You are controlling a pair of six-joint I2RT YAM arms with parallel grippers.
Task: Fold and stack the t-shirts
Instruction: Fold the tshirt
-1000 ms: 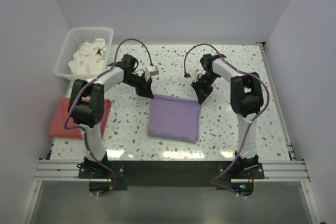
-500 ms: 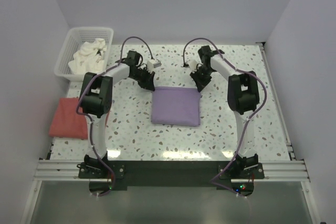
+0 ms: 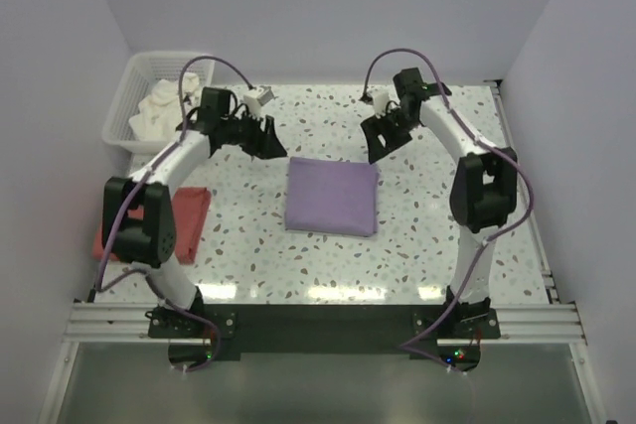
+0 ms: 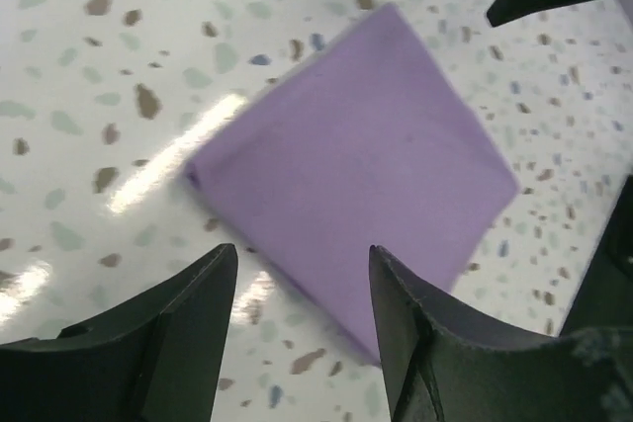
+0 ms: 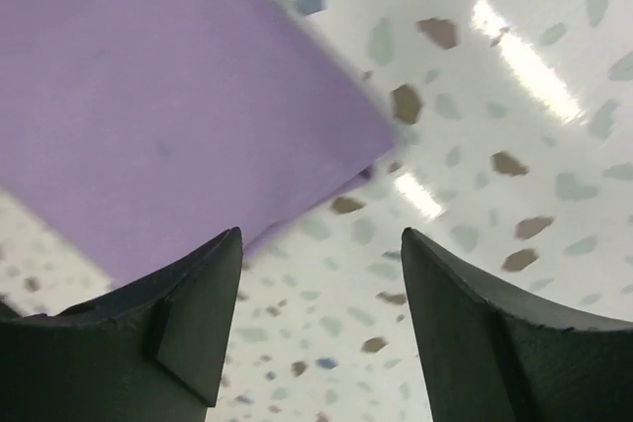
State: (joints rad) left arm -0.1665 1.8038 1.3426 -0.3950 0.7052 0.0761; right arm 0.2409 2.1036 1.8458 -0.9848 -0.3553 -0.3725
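Observation:
The lilac-purple t-shirt (image 3: 332, 196) lies folded into a flat rectangle on the speckled table. It also fills much of the left wrist view as the purple t-shirt (image 4: 366, 145) and the upper left of the right wrist view (image 5: 168, 96). My left gripper (image 3: 268, 138) hovers open just beyond its far left corner, with nothing between its fingers (image 4: 303, 250). Off the far right corner hangs my right gripper (image 3: 377, 138), likewise open and empty (image 5: 321, 234). The coral-red t-shirt (image 3: 192, 208) lies at the left table edge, partly hidden behind my left arm.
A white lattice basket (image 3: 124, 96) with crumpled white cloth (image 3: 164, 111) stands at the back left corner. White walls close in the table on three sides. A metal rail (image 3: 318, 320) runs along the near edge by the arm bases.
Both grippers have opened and let go of the purple t-shirt's far edge, then drawn up and outward from it. The t-shirt now lies farther back than a second ago.

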